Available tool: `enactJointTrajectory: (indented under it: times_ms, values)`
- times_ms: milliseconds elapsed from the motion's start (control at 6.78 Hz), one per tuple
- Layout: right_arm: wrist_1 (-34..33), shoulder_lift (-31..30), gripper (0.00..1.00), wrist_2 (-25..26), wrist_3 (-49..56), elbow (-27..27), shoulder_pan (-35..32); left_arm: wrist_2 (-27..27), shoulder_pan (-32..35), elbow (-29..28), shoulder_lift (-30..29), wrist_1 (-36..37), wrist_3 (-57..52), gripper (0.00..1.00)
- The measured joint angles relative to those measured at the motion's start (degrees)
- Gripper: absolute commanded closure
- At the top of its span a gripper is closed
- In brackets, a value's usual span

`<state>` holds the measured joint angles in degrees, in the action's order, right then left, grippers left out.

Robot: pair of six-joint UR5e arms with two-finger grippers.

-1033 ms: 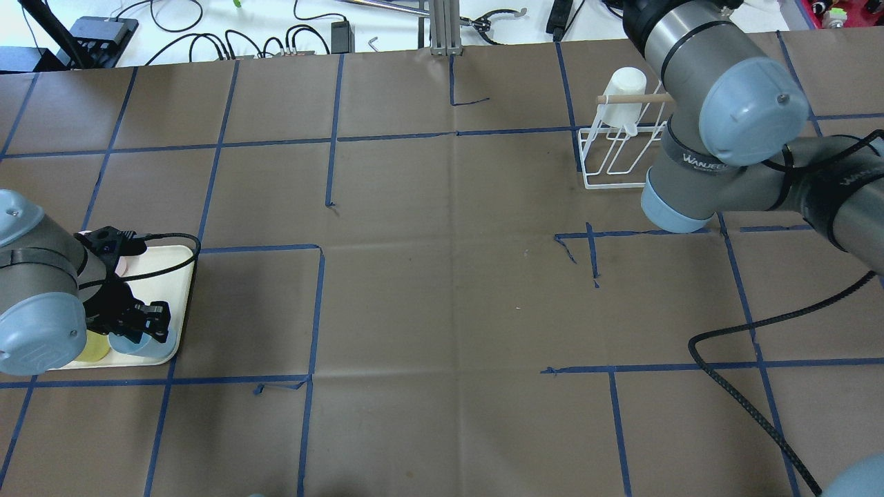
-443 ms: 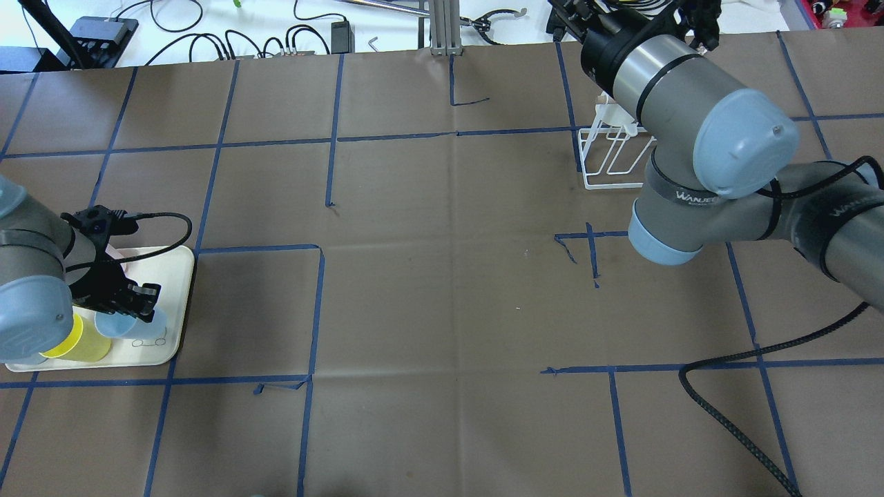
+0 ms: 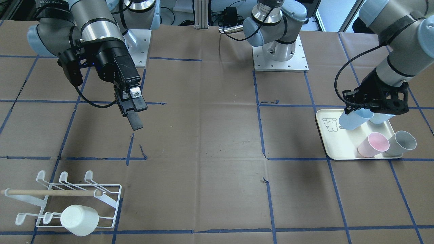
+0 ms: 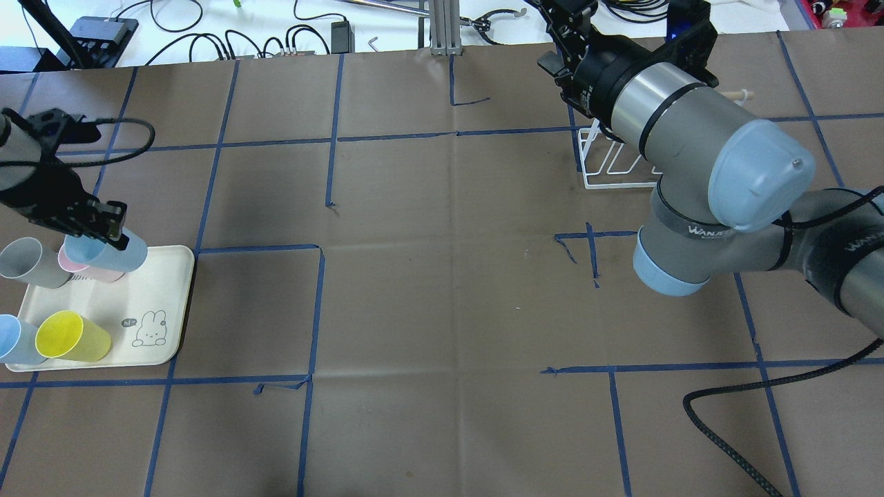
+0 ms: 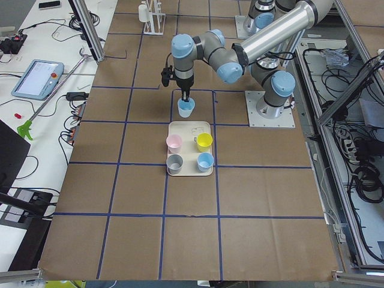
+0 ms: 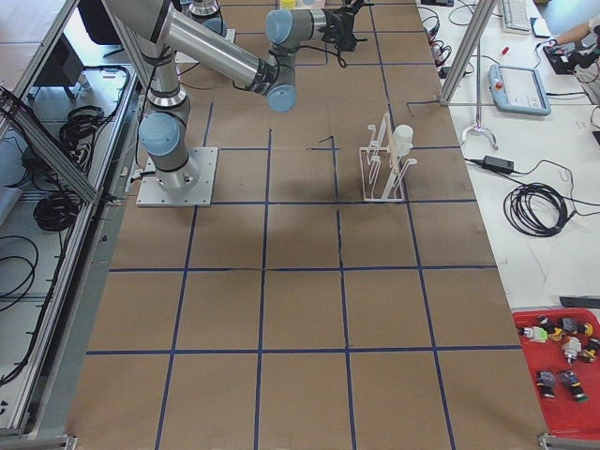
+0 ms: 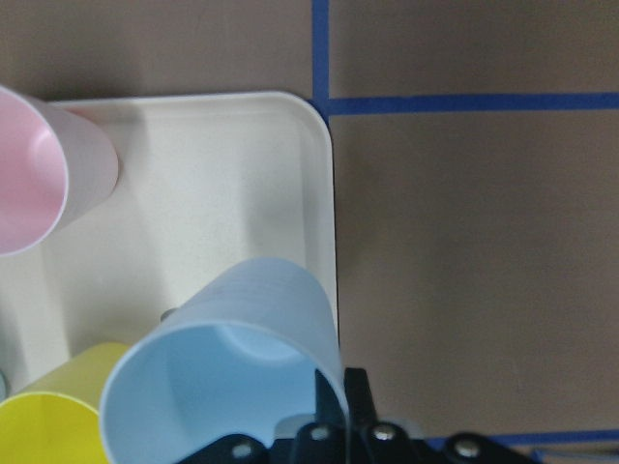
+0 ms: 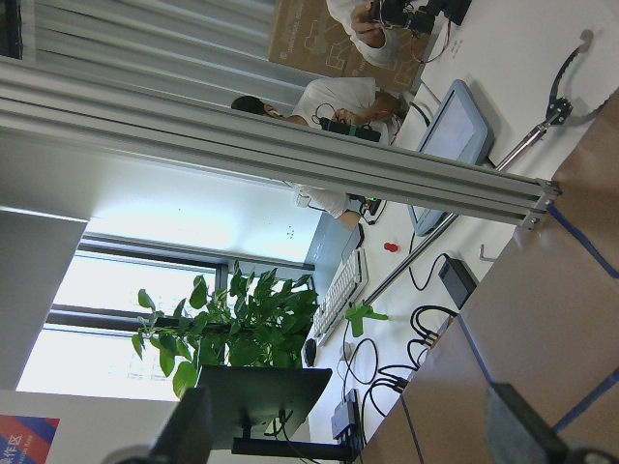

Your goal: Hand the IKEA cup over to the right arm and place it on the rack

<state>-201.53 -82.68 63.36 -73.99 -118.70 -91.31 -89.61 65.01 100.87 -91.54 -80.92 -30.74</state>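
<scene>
Blue cup [image 3: 351, 120] in left gripper [image 3: 368, 110], tilted, above tray [image 3: 339, 144]

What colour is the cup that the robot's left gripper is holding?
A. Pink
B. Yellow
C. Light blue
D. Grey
C: the left gripper is clamped on the rim of the light blue cup, which hangs tilted from its fingers.

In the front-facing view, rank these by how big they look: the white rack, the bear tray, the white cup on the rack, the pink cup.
1. rack
2. tray
3. white cup
4. pink cup
The white cup sits nearer the camera, so its edge over the pink cup may be only nearness.
</scene>
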Motion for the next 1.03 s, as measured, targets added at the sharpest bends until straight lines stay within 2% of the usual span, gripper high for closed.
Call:
enactJointTrajectory:
  times_ms: [295,443,738,1033]
  values:
    - [0.0,-0.5,0.0,-0.9,-7.1,-1.1,0.0,1.1,6.7,-13.2,-4.4,-7.8,0.6,1.0]
    - [0.0,-0.5,0.0,-1.0,-10.2,-1.6,0.0,4.6,9.4,-16.6,-6.2,-8.9,0.7,1.0]
    - [-0.1,-0.6,0.0,-1.0,-13.2,-2.4,0.0,20.6,11.8,-18.0,-7.1,-7.4,0.3,1.0]
    - [-0.1,-0.7,0.0,-1.0,-18.5,-2.6,-0.1,37.4,12.8,-16.5,-7.0,2.0,-0.3,1.0]
